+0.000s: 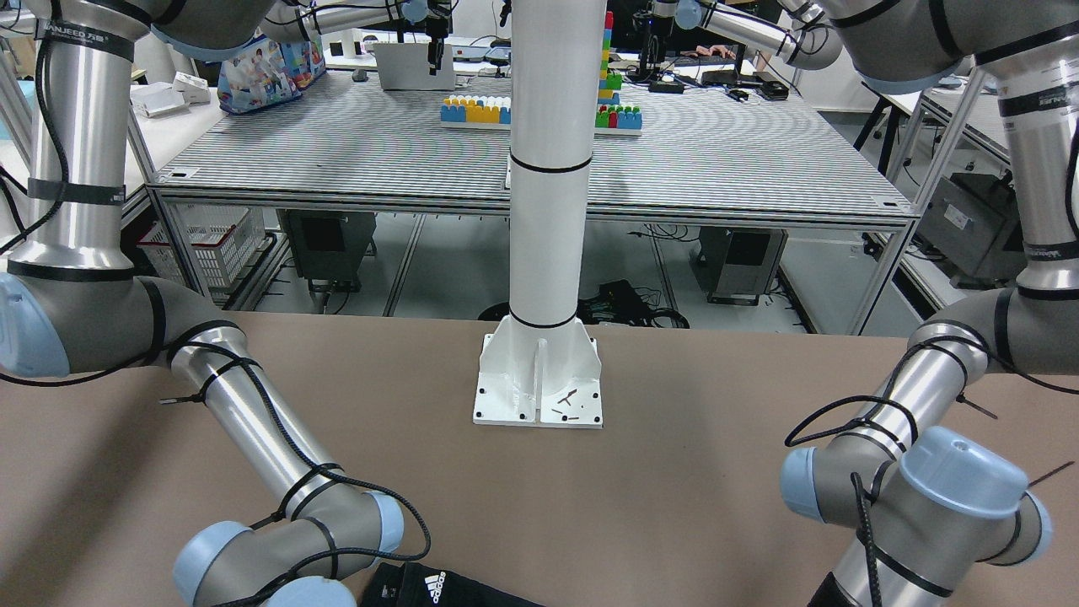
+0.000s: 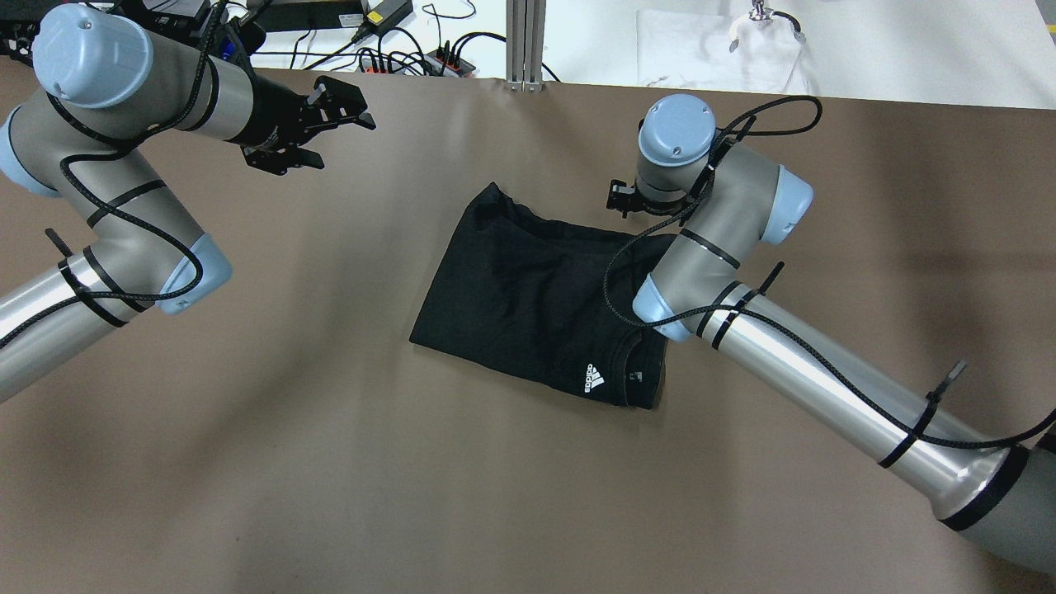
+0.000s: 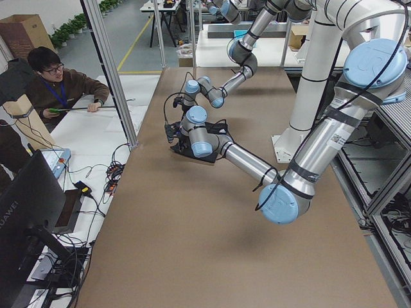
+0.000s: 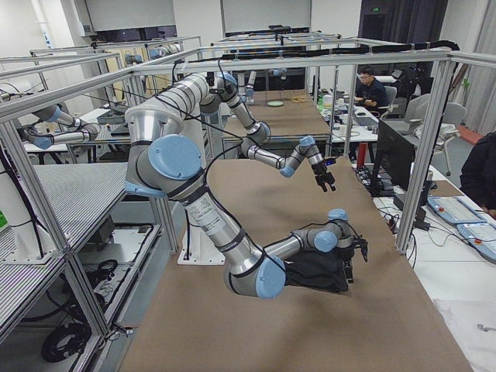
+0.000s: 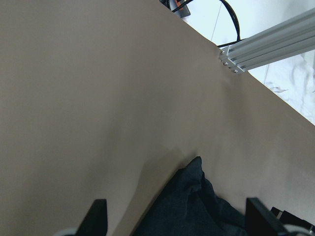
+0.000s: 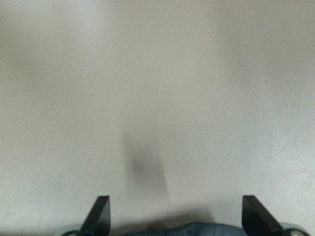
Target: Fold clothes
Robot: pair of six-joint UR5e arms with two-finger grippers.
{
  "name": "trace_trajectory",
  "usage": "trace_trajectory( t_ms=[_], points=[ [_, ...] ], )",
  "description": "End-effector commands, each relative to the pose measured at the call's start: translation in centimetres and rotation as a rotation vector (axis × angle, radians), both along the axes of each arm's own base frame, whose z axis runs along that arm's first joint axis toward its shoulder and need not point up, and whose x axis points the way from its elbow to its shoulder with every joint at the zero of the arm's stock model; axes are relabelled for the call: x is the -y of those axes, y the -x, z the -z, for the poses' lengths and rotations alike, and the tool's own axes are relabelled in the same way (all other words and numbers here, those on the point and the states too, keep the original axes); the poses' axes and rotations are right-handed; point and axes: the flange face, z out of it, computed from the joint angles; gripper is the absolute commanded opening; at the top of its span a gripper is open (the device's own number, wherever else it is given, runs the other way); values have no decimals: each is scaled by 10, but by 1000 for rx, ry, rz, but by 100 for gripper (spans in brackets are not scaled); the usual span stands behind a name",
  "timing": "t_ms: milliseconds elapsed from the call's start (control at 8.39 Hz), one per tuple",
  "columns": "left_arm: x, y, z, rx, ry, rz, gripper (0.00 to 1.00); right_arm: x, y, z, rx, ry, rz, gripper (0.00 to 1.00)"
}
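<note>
We note the garment lying folded mid-table. Left gripper hovers well apart from it, jaws spread. Right gripper sits just beside its far edge, jaws spread.

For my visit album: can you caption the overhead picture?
Folded black garment on brown table; left gripper open and well clear, right gripper open at the garment's far edge.

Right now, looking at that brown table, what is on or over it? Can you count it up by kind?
Black garment: 1
Robot arms, each ending in an open gripper: 2 (left gripper, right gripper)
White post bolted to the tabletop: 1
Total: 4
</note>
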Motion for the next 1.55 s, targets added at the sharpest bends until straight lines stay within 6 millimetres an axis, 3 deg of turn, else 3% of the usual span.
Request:
trace_trajectory(
  t_ms=[0,238,357,477,596,834,1072,1430],
  points=[
    [0,0,3,1,-10,-3,100,24,-37,-7,-5,-5,30,94],
    [11,20,0,33,-43,12,100,39,-74,10,30,-30,77,94],
    [21,43,-12,103,-112,12,100,48,-105,13,-4,-50,137,94],
    [29,64,-38,195,-121,7,100,50,-130,12,-62,-56,200,94],
    [45,102,-54,315,-174,-10,100,57,-164,-2,-120,-66,257,94],
    [55,170,-117,562,-250,-102,100,57,-269,-72,-196,-108,323,94],
    [52,231,-174,716,-265,-96,100,25,-359,-155,-265,-121,391,94],
    [34,277,-246,1041,-329,-177,100,-8,-477,-234,-340,-132,480,94]
  ],
)
